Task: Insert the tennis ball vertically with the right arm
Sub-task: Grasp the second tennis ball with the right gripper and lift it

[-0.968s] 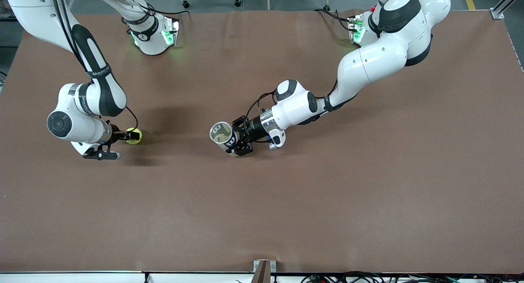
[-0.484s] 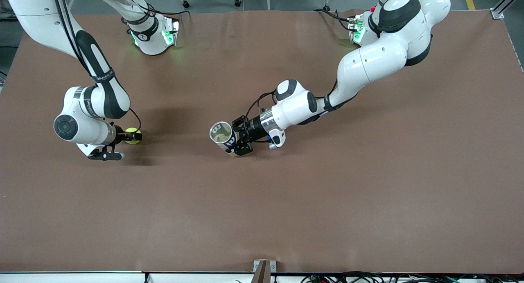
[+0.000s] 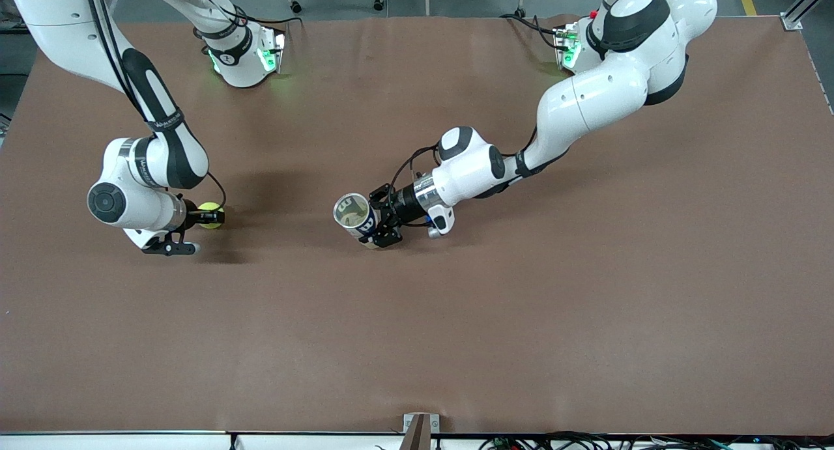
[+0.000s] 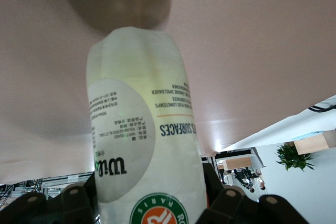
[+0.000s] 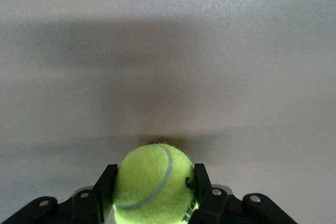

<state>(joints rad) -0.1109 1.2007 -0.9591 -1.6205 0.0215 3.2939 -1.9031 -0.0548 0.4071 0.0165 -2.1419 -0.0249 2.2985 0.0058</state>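
Now the right end effector (image 3: 207,216) pinches the tennis ball (image 3: 210,214); the left end effector (image 3: 376,226) clamps the can (image 3: 355,215).

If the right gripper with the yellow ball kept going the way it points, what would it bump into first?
Probably the table top. The right gripper, shut on the tennis ball, points nearly straight down at bare table, though height is hard to judge.

The right gripper (image 3: 210,216), clamped on the yellow tennis ball (image 3: 209,214), shifts slightly toward the table's middle and sinks a little; its arm follows.
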